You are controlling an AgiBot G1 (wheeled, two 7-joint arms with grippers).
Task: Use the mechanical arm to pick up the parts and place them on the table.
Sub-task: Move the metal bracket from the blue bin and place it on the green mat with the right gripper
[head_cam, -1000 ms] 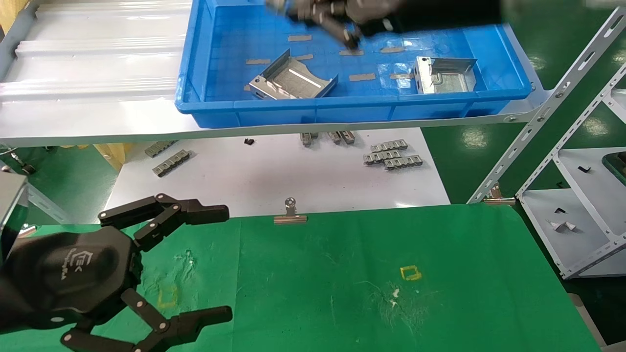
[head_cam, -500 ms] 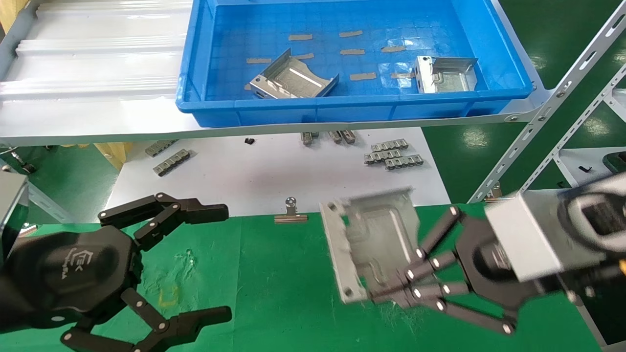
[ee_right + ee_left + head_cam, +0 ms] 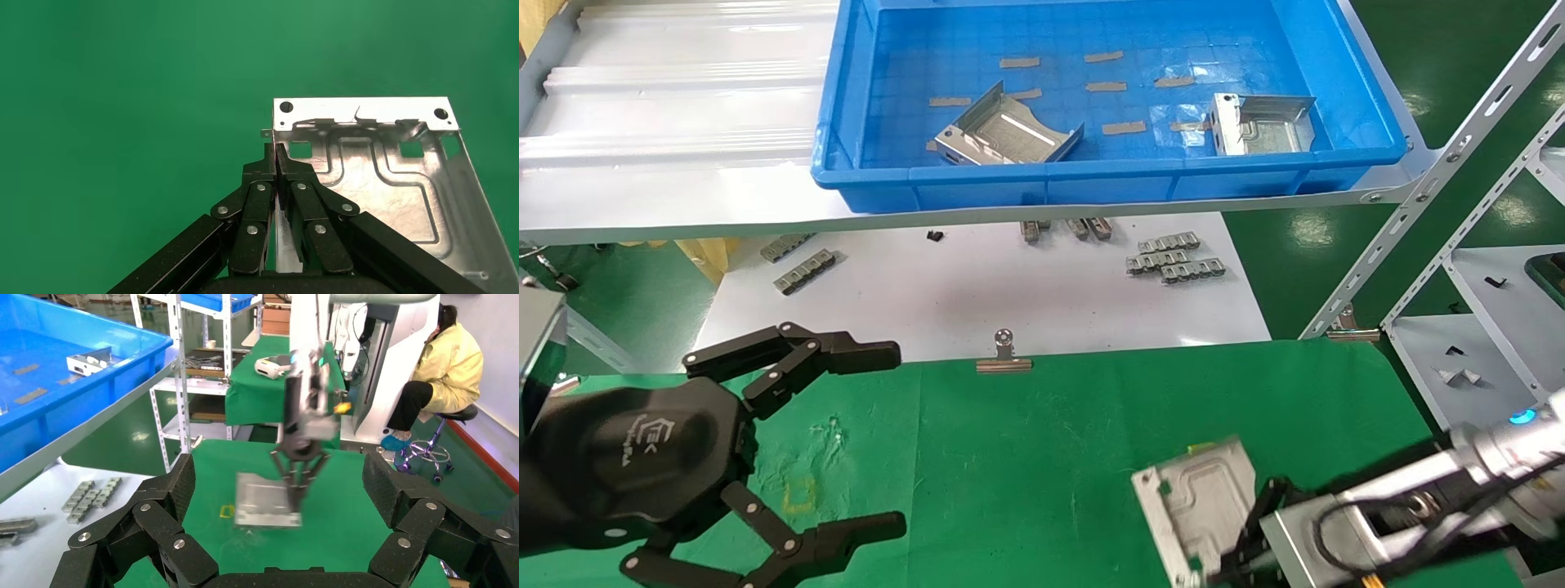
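Right gripper (image 3: 276, 160) low over the green desk (image 3: 1042, 457), jaws pinched on one side wall of a part (image 3: 1196, 508) at the desk's near right. Left gripper (image 3: 846, 445) parked near left, jaws spread. Farther off, two parts (image 3: 1008, 131) lie in the blue bin (image 3: 846, 122).

Wide open green table (image 3: 1042, 457) through the middle, nothing between the parked left hand (image 3: 821, 441) at the near left corner, fingers spread wide, and the right hand (image 3: 1238, 543) pinched onto a part (image 3: 1197, 502) at the near right. Toward the far edge, a binder clip (image 3: 1004, 356) sits on the cloth's border, and beyond it the blue bin (image 3: 1091, 184) overhangs the white board (image 3: 977, 294) strewn with small strips (image 3: 1173, 260). A slotted rack post (image 3: 1426, 184) slants down at the table's far right corner.
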